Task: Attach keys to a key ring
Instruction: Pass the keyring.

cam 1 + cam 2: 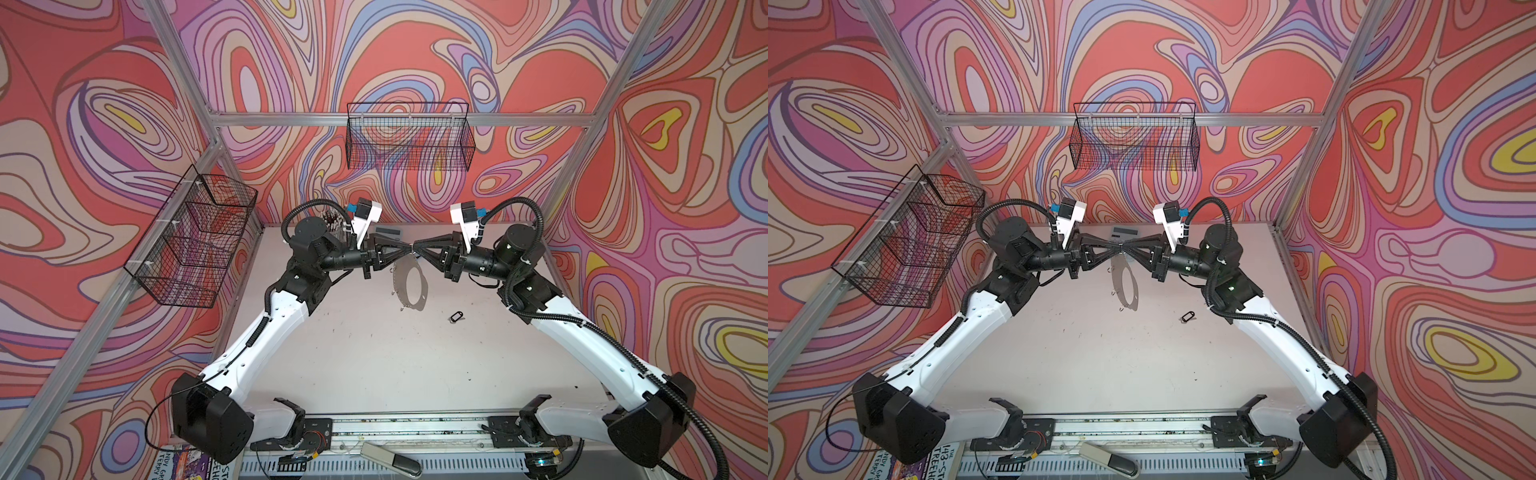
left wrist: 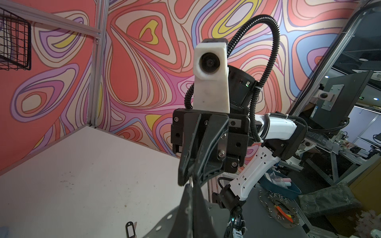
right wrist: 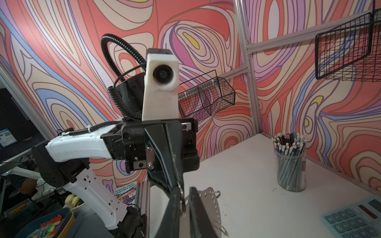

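key ring [image 1: 399, 282]: a flat oval band with a large central hole and a dotted rim. It hangs below the point where the two grippers' tips meet, above the rear middle of the table. Its lower edge hangs clear of the tabletop.
table [image 1: 374, 365]: a pale top with small dark specks.
wire baskets: one black basket [image 1: 409, 137] hangs on the back wall and a second [image 1: 195, 241] on the side wall by the left arm.
left gripper [image 1: 404, 248]: it lies level and points at the right gripper. Its fingers are pressed together on the key ring's upper rim.
right gripper [image 1: 417, 248]: it lies level, tip to tip with the left one. Its fingers are closed on the same spot, at a small loop.
calculator [image 3: 354, 218]: lies flat at the table's back edge.
pencil jar [image 3: 290, 167]: a clear jar, upright and full of pencils, in the rear corner.
keys [image 1: 456, 316]: a black tag with a small key lies flat on the table. It is apart from the key ring on the right arm's side, and neither gripper touches it.
wire loop [image 3: 182, 198]: silver, on the key ring's rim, showing between the right gripper's fingers.
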Controlling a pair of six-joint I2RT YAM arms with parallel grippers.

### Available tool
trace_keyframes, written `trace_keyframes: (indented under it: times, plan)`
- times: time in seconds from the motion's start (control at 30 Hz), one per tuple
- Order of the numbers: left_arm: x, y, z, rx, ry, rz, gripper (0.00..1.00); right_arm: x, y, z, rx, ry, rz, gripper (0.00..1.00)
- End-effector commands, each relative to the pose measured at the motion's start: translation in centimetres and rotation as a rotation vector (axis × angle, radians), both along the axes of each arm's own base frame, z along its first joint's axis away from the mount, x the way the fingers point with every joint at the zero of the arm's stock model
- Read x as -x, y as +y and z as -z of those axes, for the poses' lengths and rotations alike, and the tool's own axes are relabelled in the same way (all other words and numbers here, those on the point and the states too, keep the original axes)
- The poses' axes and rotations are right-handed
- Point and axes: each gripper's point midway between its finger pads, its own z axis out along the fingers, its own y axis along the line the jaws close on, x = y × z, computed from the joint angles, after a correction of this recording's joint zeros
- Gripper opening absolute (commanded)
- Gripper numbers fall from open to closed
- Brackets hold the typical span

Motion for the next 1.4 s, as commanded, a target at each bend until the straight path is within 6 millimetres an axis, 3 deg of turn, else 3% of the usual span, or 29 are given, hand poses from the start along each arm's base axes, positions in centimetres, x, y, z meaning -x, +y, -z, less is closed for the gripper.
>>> trace_keyframes:
  times: [0.0,0.13,0.6,0.97,1.17,1.37]
  plan:
    - [1.1,0.6,-2.5,0.028,-0.074,-0.001,0.00,-0.1,-0.1,-0.5,0.021,-0.031,0.042,0.05]
    - [1.2,0.6,-2.5,0.029,-0.074,-0.002,0.00,-0.4,0.1,-0.2,0.055,-0.049,0.098,0.00]
    - [1.8,0.3,-2.6,0.034,-0.072,0.013,0.00,-1.9,1.2,1.3,0.169,-0.063,0.277,0.00]
    - [4.3,-0.7,-4.1,0.092,-0.080,0.117,0.00,-3.9,0.6,2.6,0.205,-0.027,0.412,0.00]
    - [5.5,-2.2,-3.4,0.034,-0.113,0.123,0.00,-4.9,0.2,3.1,0.212,0.008,0.468,0.00]
    - [5.6,-2.3,-3.3,0.012,-0.132,0.094,0.00,-5.1,0.3,3.6,0.233,0.031,0.472,0.00]
